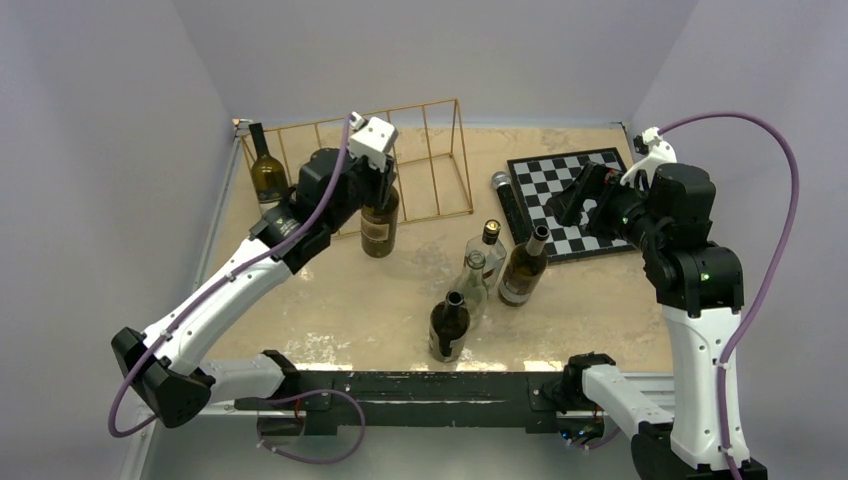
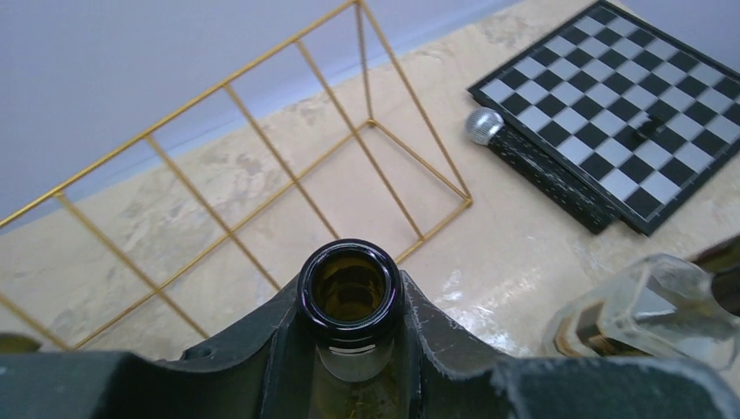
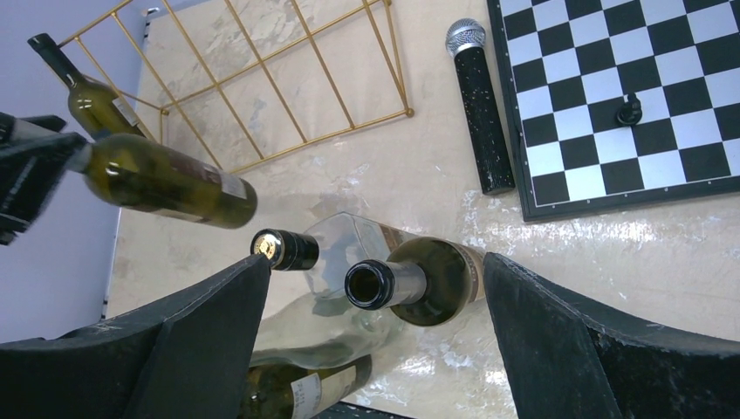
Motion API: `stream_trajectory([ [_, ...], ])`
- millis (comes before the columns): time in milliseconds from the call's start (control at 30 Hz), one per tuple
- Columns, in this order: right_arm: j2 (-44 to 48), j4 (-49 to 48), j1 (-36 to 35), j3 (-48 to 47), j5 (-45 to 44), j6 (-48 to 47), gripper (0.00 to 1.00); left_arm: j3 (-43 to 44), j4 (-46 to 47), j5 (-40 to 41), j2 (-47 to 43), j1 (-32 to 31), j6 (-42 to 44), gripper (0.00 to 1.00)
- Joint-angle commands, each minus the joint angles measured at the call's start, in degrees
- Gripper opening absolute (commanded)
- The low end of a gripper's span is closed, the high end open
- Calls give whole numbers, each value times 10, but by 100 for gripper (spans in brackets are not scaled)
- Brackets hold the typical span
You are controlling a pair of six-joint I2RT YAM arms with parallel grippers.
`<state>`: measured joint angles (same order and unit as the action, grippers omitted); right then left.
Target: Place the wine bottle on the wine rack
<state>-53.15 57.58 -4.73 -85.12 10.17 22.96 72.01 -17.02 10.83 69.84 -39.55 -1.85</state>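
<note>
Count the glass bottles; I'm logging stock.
6: dark green bottle at the gold wire rack's left end; brown bottle in the left gripper; centre: capped clear, uncapped clear, olive, dark bottles. Overlap may hide more.

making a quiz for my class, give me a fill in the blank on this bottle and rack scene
1. The left gripper is shut on the ___ of a bottle.
2. The right gripper is ___ and holds nothing.
3. The rack is made of ___ wire.
4. The chessboard carries just ___ piece.
Missing words: neck; open; gold; one.
</note>
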Motion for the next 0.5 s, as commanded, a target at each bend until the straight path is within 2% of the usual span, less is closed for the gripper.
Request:
stream_trajectory([
  [0, 2, -21, 3, -4, 18, 6, 97, 59, -4, 59, -34, 43, -4, 0],
  [300, 3, -23, 3, 1, 22, 7, 97, 89, -57, 76, -25, 159, -44, 0],
  [467, 5, -22, 3, 3, 22, 7, 97, 88, -54, 34, -13, 228, -86, 0],
])
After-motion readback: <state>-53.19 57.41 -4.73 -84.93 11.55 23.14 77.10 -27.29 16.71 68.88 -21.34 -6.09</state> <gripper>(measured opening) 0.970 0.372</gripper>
